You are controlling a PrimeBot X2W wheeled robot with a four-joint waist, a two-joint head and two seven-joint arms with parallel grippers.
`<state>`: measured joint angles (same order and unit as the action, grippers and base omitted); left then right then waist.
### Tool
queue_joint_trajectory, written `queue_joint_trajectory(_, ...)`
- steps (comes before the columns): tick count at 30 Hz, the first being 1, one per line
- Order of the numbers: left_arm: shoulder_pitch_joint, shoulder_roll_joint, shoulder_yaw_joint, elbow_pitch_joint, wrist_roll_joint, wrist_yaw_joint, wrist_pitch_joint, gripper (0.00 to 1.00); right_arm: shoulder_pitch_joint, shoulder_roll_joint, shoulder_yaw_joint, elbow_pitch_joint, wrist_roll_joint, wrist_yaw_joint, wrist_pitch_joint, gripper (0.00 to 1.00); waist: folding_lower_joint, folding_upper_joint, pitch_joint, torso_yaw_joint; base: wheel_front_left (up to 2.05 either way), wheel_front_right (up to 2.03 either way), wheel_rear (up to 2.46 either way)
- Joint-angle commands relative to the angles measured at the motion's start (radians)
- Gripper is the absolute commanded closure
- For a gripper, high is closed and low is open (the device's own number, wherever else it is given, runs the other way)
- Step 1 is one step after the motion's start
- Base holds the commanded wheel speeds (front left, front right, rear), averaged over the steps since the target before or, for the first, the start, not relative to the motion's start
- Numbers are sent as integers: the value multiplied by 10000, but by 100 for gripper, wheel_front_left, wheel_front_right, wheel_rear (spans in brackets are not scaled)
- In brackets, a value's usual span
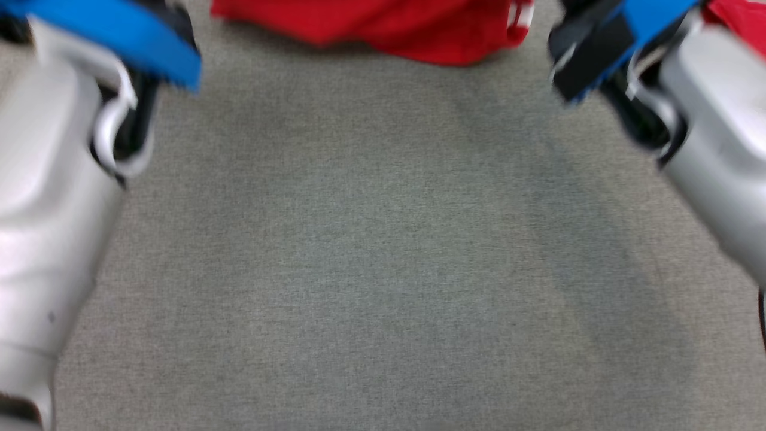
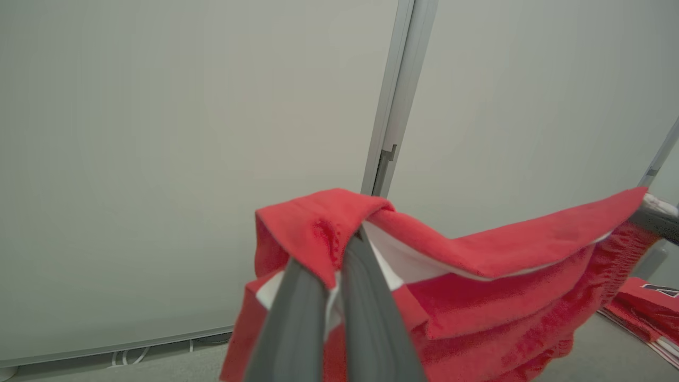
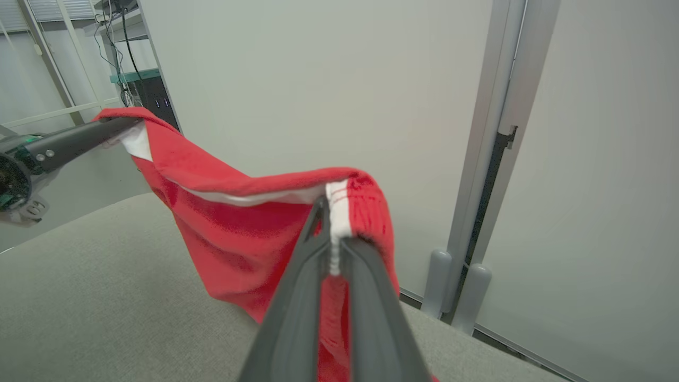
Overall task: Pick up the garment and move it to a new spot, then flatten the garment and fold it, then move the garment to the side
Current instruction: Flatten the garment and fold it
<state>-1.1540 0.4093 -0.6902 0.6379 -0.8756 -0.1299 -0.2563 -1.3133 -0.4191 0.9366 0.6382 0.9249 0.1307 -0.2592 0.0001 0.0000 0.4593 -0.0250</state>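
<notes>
Held up in the air between both arms: a red soft-knit garment with a white inner band, stretched as a sagging strip from one claw to the other. In the left wrist view, left gripper clenched on one folded corner of it, the two long dark fingers pressed together with red cloth and a little white between them. In the right wrist view, right gripper likewise clamped, pinching the white ribbed edge at the other end, with the rest of the cloth hanging down below the fingers. Lower part of the garment draped toward the grey woven fabric surface, and in the head view seen as a blurred red mass at the top edge, on or just above that surface (cannot tell which). Pale silver forearms with blue bands at the left and right sides of the head view, well apart. Behind the garment, pale grey wall panels joined by a grey metal post. At the lower right of the left wrist view, another piece of red cloth flat on the surface.
</notes>
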Motion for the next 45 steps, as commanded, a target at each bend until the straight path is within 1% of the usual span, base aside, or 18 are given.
queue_joint_trajectory(1,515,53,38,-108,7,-6,-59,100,418,-62,16,-222,50,3,-65,100,-1,0,-141,-119,0,0,0)
queue_joint_trajectory(4,1894,112,499,-528,193,87,-102,100,1624,-161,-51,-849,-19,3,-65,100,-1,0,-336,-211,0,0,0)
queue_joint_trajectory(8,4041,-22,1447,-1399,586,281,-92,100,3272,-171,-146,-1651,-147,3,-66,100,-1,0,-689,-321,0,0,0)
queue_joint_trajectory(14,6875,-428,2449,-2452,1283,338,-95,100,5611,-484,-105,-2593,-232,4,-70,100,-1,0,-1333,-238,0,0,0)
queue_joint_trajectory(20,8878,-755,2775,-2916,1821,352,-95,100,7561,-799,-94,-3248,-236,3,-69,100,-1,0,-2065,-34,0,0,0)
queue_joint_trajectory(25,10177,-777,2778,-3217,2063,365,-97,100,8800,-989,198,-3765,-265,4,-68,100,-1,0,-2619,20,0,0,0)
queue_joint_trajectory(30,11129,-590,2710,-3653,2222,514,-97,100,9763,-1243,269,-4286,-231,4,-69,100,-1,0,-2993,151,0,0,0)
queue_joint_trajectory(35,11431,-411,2716,-3984,2193,647,71,100,10252,-1285,42,-4700,-276,4,-69,100,-1,0,-3160,187,0,0,0)
queue_joint_trajectory(39,11128,-279,2670,-4237,2264,660,263,100,10203,-1124,-190,-4881,-431,4,-71,100,-1,0,-3173,102,0,0,0)
queue_joint_trajectory(45,10052,129,2718,-4462,2521,574,687,100,9747,-864,-815,-5168,-710,4,-69,100,-1,0,-2843,-178,0,0,0)
